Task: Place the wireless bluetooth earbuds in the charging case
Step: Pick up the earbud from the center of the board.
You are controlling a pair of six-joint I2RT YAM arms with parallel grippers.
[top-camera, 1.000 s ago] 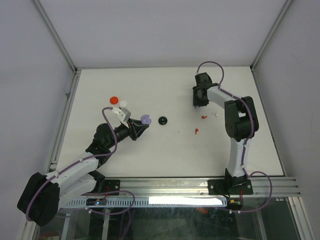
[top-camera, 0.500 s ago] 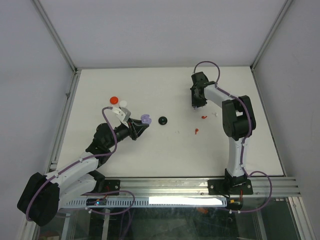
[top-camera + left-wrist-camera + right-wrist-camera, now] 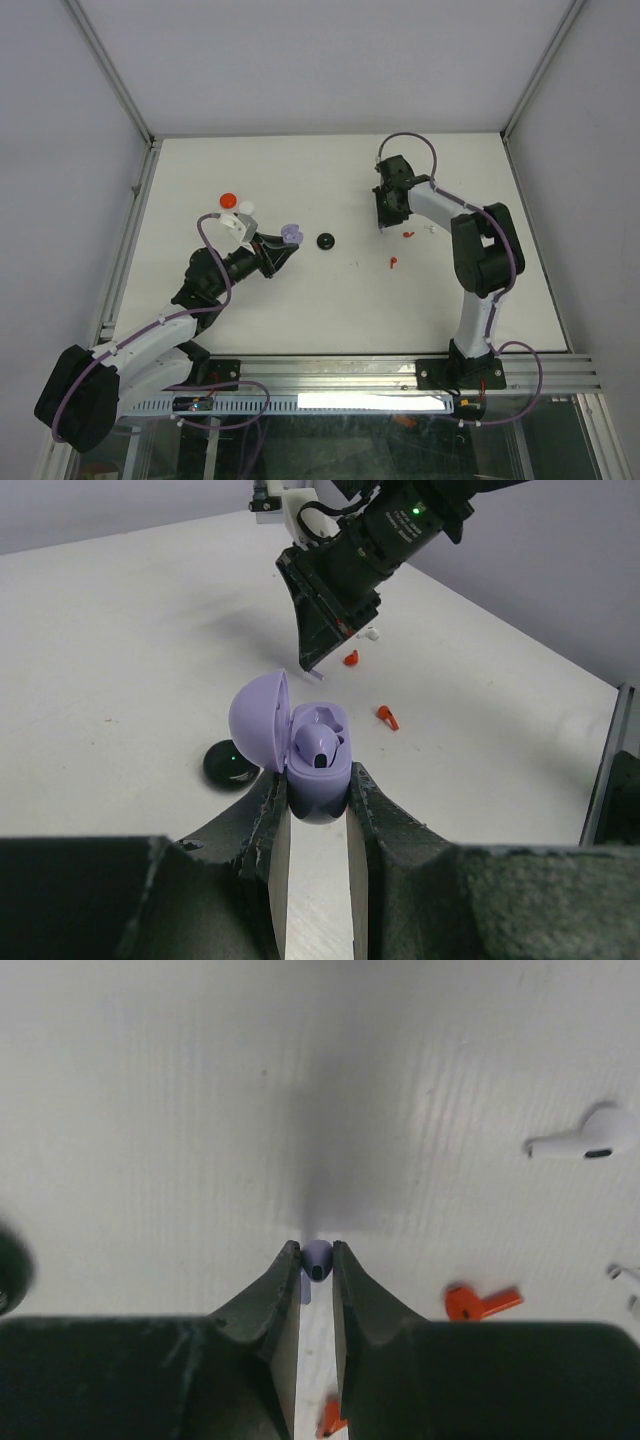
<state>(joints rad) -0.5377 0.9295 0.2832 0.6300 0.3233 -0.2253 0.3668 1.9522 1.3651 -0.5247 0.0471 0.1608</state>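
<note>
Left claw point(image 3: 315, 780) tight around open lavender case point(image 3: 257, 720); right claw point(image 3: 314, 1252) tight around lavender earbud point(image 3: 317, 1258).

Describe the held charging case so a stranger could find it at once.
Follow the left arm toward the table's middle. Its pincer clamps a lavender case near a black disc. Alone here, its lid stands open with an earbud seated inside.
</note>
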